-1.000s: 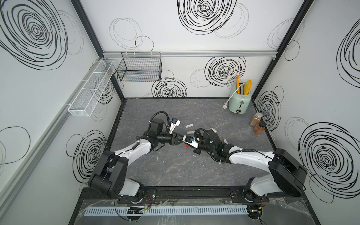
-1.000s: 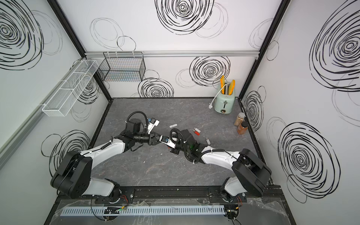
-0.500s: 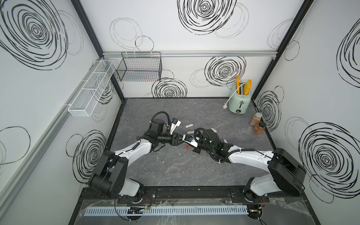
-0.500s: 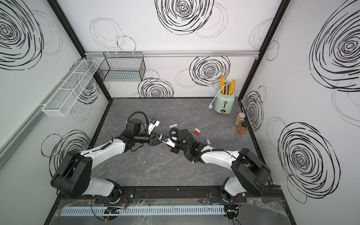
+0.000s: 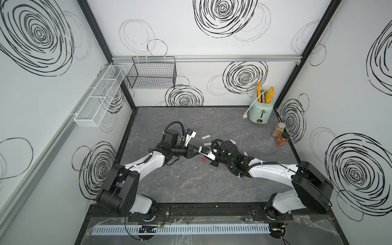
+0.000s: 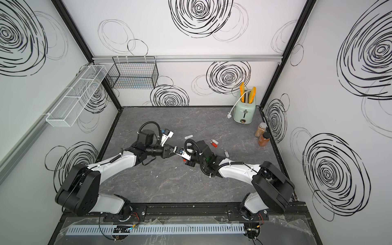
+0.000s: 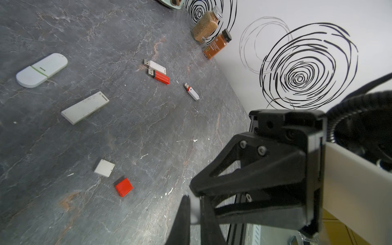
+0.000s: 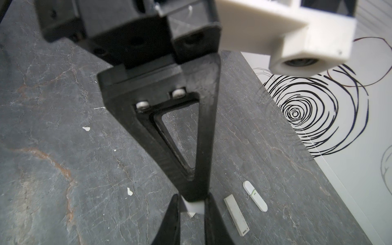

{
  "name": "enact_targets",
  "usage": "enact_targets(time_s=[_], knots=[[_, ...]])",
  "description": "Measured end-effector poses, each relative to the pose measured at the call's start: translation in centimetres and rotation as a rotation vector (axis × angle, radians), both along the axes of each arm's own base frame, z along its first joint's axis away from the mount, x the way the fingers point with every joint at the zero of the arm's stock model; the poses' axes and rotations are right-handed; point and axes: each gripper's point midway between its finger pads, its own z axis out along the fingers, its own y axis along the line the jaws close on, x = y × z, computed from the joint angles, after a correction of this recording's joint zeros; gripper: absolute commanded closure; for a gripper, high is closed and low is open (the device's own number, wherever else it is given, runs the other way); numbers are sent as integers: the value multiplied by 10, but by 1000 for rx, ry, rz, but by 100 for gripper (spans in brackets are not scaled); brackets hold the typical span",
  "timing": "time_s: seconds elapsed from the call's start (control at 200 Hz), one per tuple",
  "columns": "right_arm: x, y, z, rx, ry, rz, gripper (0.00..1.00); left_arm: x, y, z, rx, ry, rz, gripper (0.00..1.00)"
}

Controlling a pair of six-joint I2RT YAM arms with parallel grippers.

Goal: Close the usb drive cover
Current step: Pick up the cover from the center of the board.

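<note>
Clamping white usb drive [image 8: 193, 209]: left end effector [image 7: 195, 199] and right end effector [image 8: 192, 202] both closed on it; long axis hidden.

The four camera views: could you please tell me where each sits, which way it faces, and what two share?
Top views: stereo pair high over the arms' bases, looking down on the table; left arm and right arm show fully.
Left wrist: on the left arm, facing across the table to the spice jars; left gripper and right gripper show.
Right wrist: on the right arm, facing the left gripper; its own fingers pinch the white usb piece.
Shared: both wrist views show the green-striped drive.
</note>
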Motion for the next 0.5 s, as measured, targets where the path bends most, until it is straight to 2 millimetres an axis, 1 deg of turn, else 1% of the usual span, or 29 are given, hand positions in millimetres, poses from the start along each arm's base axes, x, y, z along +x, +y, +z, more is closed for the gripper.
enact_targets(time_s=[0.14, 0.22, 0.295, 0.33, 0.41, 0.495], knots=[[0, 0, 1, 2, 1, -2, 62, -1, 0, -1, 2, 6, -1, 100], [2, -7, 2, 4, 11, -23, 53, 0, 1, -1, 4, 10, 1, 100], [3, -21, 4, 19, 30, -59, 44, 1, 2, 0, 5, 9, 4, 100], [5, -31, 6, 28, 38, -85, 42, 2, 2, 1, 5, 4, 5, 100], [14, -53, 12, 55, 71, -165, 36, 4, 2, 3, 8, -2, 4, 100], [25, -73, 18, 81, 101, -251, 29, 5, 2, 6, 9, -14, -1, 100]])
